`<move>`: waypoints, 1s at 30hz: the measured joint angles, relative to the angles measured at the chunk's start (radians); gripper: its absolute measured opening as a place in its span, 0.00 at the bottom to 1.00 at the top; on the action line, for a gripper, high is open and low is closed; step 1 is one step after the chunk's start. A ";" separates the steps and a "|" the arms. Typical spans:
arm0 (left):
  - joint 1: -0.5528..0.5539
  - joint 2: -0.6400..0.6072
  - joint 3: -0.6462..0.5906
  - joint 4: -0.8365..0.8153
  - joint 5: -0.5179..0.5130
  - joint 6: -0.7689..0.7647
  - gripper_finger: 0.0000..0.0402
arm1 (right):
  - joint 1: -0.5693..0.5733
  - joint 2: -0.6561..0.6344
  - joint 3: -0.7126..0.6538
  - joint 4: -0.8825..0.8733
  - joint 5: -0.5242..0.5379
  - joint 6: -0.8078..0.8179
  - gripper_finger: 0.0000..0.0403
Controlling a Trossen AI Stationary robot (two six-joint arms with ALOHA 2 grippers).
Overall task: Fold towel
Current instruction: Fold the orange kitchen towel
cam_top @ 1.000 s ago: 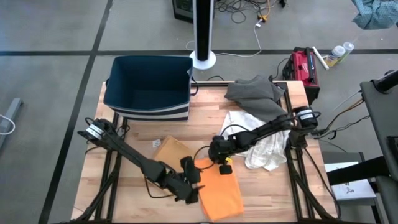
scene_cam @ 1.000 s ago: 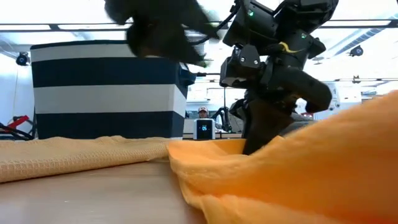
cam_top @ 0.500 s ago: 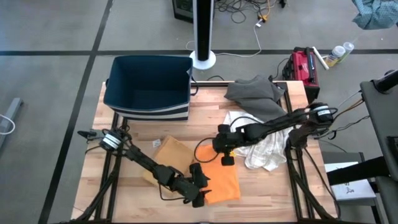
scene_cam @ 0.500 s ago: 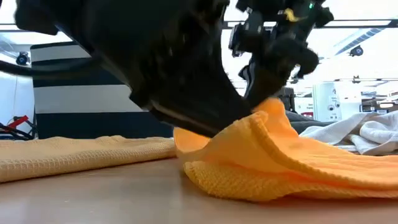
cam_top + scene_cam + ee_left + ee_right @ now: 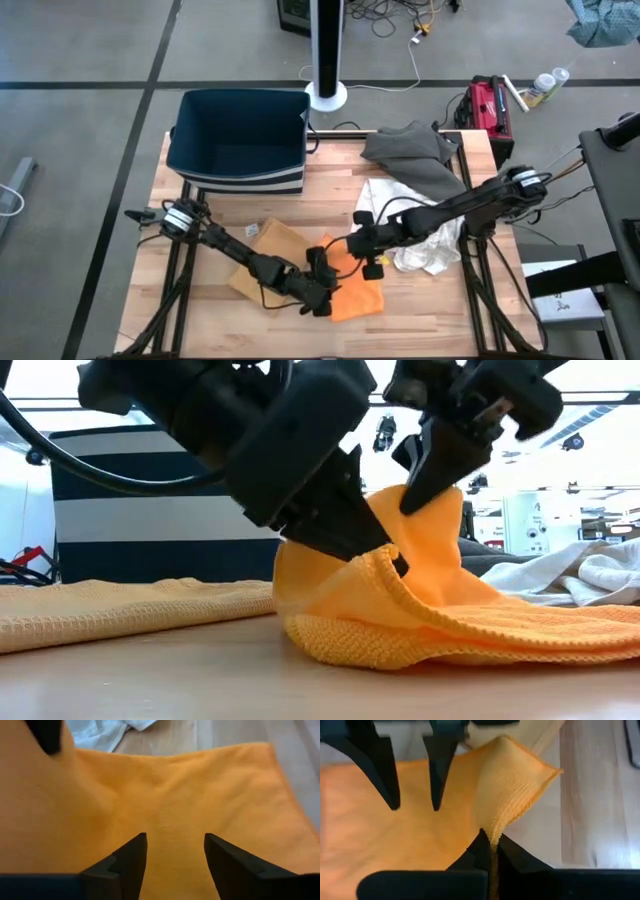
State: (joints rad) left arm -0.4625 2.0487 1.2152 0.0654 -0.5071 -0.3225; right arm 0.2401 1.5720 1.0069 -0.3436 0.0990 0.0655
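An orange towel (image 5: 360, 298) lies bunched near the table's front middle, with its far part pulled up into a peak (image 5: 430, 550). Above that peak, my right gripper (image 5: 365, 258) is shut on the cloth. My left gripper (image 5: 322, 285) comes in from the table's left. It stands open with its fingers slanting down onto the towel's left side (image 5: 175, 785). A tan towel (image 5: 270, 250) lies flat to the left. My right gripper pinches a raised edge of the orange towel (image 5: 493, 827) between its two fingertips, from above and slanting down. The cloth hangs from the fingers as a tent, and its lower part (image 5: 480, 635) rests on the table. My left gripper is open, and its fingertips (image 5: 140, 842) rest against the towel's upper face beside the raised peak. They slant down from the table's left. No cloth is pinched between them.
A dark blue striped bin (image 5: 240, 140) stands at the far left. A grey cloth (image 5: 410, 150) and a white cloth (image 5: 425, 240) lie at the right, close behind the orange towel. Bare wood (image 5: 200, 290) shows along the near left.
My right gripper has risen, lifting the orange towel's far edge into a peak. The towel, which lay stretched toward the near edge, has drawn back into a shorter heap. My left gripper has moved down and toward the table's right, onto the towel.
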 joint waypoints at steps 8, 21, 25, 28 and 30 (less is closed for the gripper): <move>0.001 -0.020 0.000 -0.133 -0.067 -0.046 0.43 | -0.023 0.038 0.000 -0.031 0.060 0.028 0.00; 0.046 0.022 0.000 0.224 0.041 0.003 0.27 | -0.059 0.020 0.000 -0.030 0.060 0.077 0.00; 0.049 0.022 0.000 0.221 0.045 -0.001 0.06 | -0.064 0.020 0.000 -0.041 0.060 0.081 0.00; 0.064 0.034 0.001 0.207 0.043 -0.026 0.03 | -0.066 0.019 0.000 -0.042 0.060 0.092 0.00; 0.075 0.055 0.001 0.184 0.039 -0.037 0.04 | -0.066 0.019 0.000 -0.041 0.060 0.098 0.00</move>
State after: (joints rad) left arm -0.3876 2.1034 1.2160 0.2497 -0.4682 -0.3597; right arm 0.1741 1.5913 1.0073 -0.3844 0.1594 0.1636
